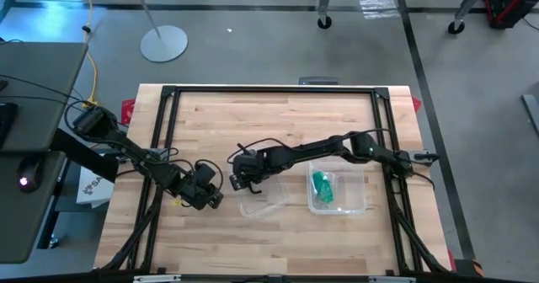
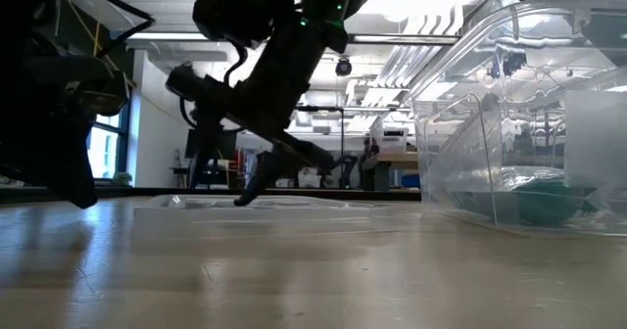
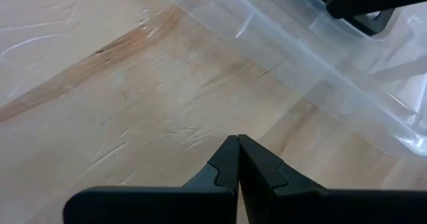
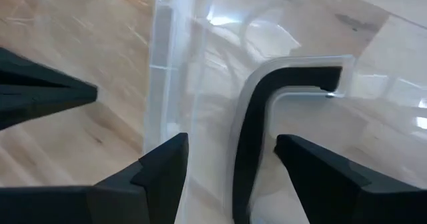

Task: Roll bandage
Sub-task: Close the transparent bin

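The green bandage (image 1: 322, 190) lies bunched on the floor of an open clear plastic box (image 1: 358, 200) right of centre; it also shows in the low view (image 2: 539, 197). The box's clear lid (image 1: 268, 200) lies flat on the table beside it, its black handle (image 4: 250, 137) facing up. My right gripper (image 4: 230, 159) is open just above the lid, one finger on either side of the handle, and touches nothing that shows. My left gripper (image 3: 237, 159) is shut and empty, low over the bare wood just left of the lid.
The wooden table (image 1: 278, 123) is framed by black rails (image 1: 269, 90). The two grippers stand close together at the lid's left end (image 1: 227, 186). Bare wood lies at the far half and along the near edge.
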### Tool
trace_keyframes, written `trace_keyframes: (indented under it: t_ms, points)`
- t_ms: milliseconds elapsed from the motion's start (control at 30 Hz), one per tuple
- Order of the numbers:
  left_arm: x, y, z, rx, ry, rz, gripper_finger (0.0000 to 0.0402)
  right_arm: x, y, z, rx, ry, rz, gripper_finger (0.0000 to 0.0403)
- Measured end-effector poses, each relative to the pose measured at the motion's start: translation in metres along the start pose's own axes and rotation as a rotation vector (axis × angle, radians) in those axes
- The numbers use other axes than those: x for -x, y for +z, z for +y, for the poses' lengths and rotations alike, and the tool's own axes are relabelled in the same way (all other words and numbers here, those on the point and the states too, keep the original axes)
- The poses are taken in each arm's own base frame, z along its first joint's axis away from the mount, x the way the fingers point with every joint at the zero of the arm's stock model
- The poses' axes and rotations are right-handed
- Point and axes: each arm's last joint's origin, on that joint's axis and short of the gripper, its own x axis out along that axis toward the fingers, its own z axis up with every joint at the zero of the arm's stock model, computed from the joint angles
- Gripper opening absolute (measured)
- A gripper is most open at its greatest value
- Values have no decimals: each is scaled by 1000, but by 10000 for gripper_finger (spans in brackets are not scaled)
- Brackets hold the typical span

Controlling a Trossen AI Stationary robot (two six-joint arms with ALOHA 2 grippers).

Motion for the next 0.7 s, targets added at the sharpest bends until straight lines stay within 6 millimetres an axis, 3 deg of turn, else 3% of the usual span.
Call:
trace_keyframes:
  t_ms: [367,567,700]
  points:
    - [-5,-2,0,-6,14,3,0,-7,-6,10,39,105,38,240]
    - [-5,-3,1,-10,20,19,0,4,-16,28,105,133,9,240]
    - [-5,-3,1,-10,19,21,0,5,-22,28,99,106,16,240]
